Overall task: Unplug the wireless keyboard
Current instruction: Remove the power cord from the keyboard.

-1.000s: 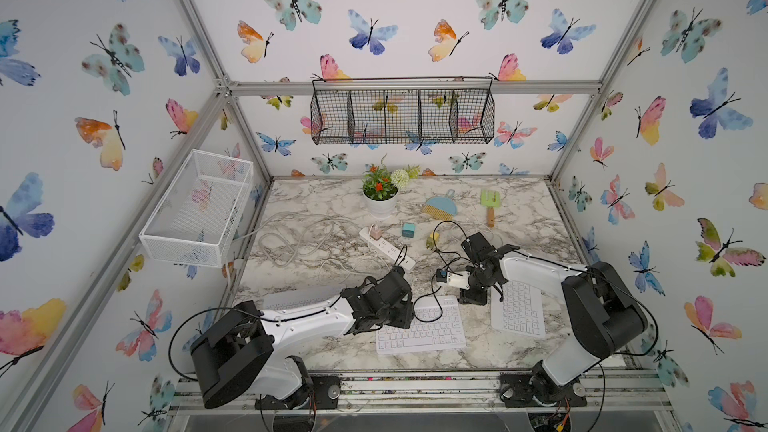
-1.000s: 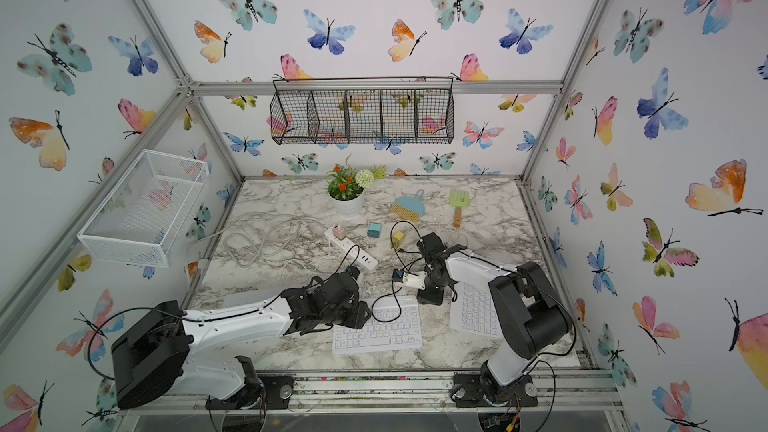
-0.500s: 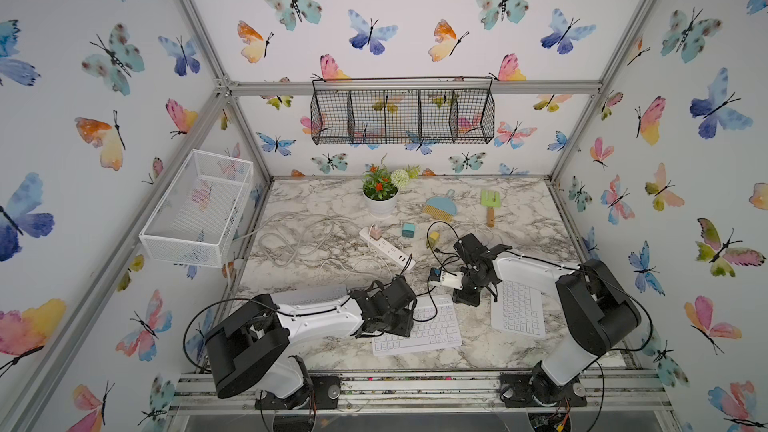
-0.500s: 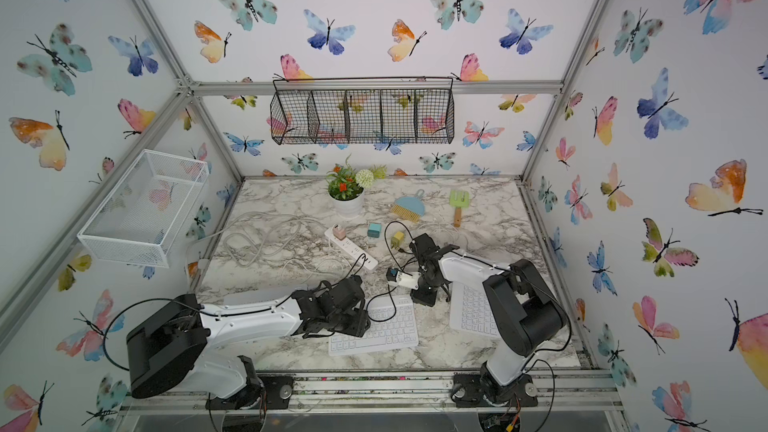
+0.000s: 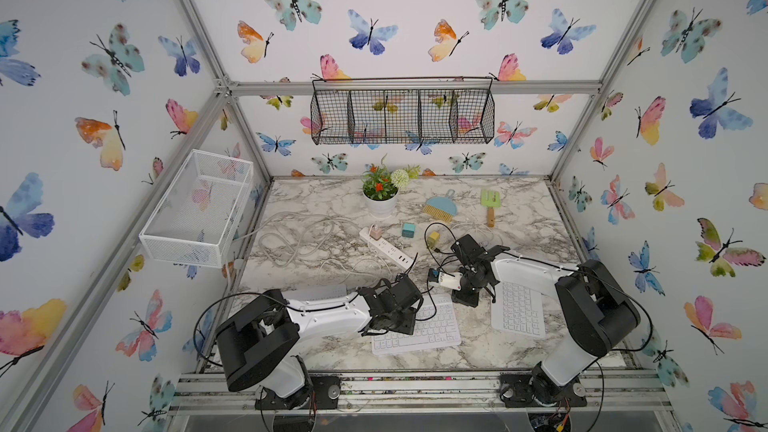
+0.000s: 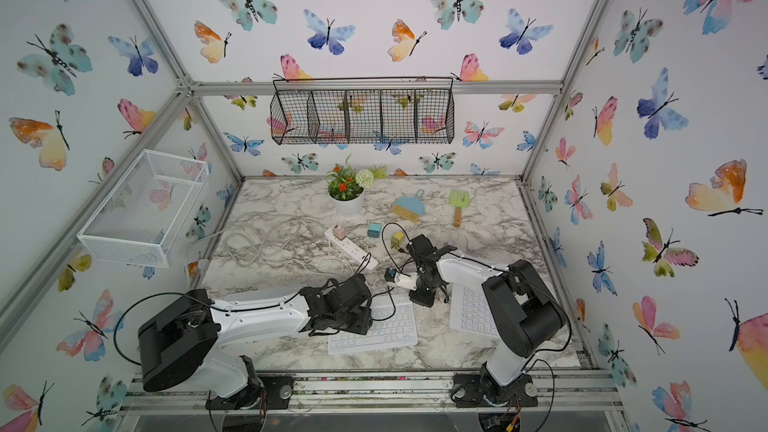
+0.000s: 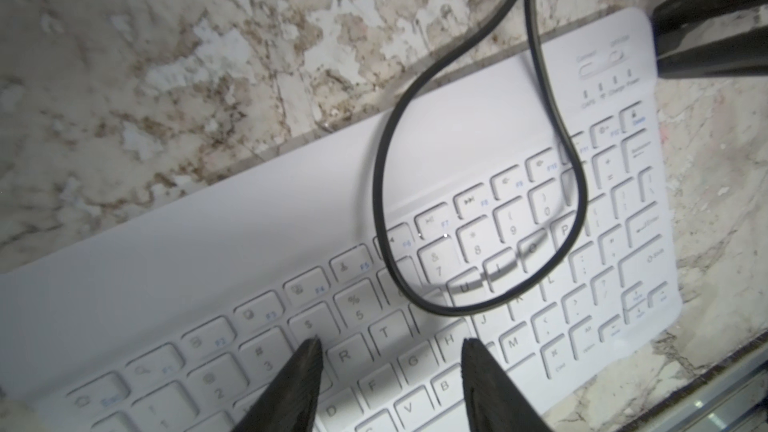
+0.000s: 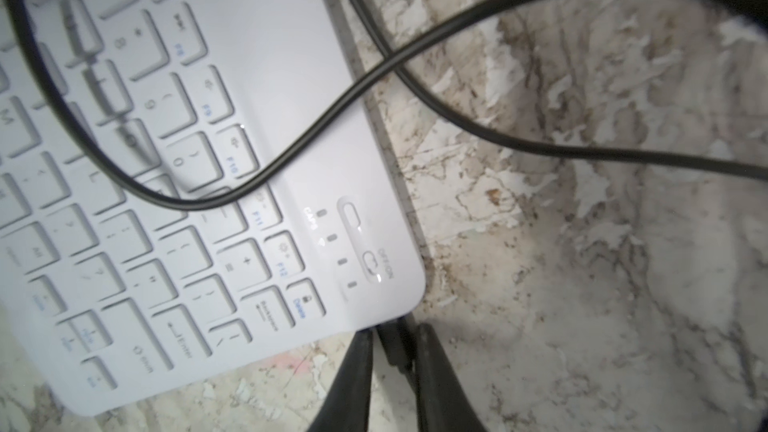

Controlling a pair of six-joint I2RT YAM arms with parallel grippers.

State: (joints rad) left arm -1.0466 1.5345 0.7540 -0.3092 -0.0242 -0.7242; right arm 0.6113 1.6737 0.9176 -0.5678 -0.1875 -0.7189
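Note:
The white wireless keyboard (image 5: 415, 328) (image 6: 372, 328) lies at the table's front centre. A black cable (image 7: 376, 201) (image 8: 291, 149) loops over its keys. My left gripper (image 5: 397, 322) (image 6: 353, 324) (image 7: 390, 347) is open, fingertips (image 7: 309, 353) resting on the keys around R and H. At the keyboard's far right corner my right gripper (image 5: 465, 299) (image 6: 420, 300) (image 8: 392, 338) is part open around the cable's black plug (image 8: 394, 347), which still sits against the keyboard's edge.
A second white keyboard (image 5: 517, 313) lies under the right arm. Behind are a power strip (image 5: 386, 247), loose white cords (image 5: 291, 238), teal (image 5: 408, 229) and yellow (image 5: 433, 237) blocks, a potted plant (image 5: 380, 193), brush (image 5: 440, 206) and green rake (image 5: 489, 203).
My right gripper has partly closed around the plug at the keyboard's corner. The left gripper has come down to the keys, and the keyboard has slid slightly left.

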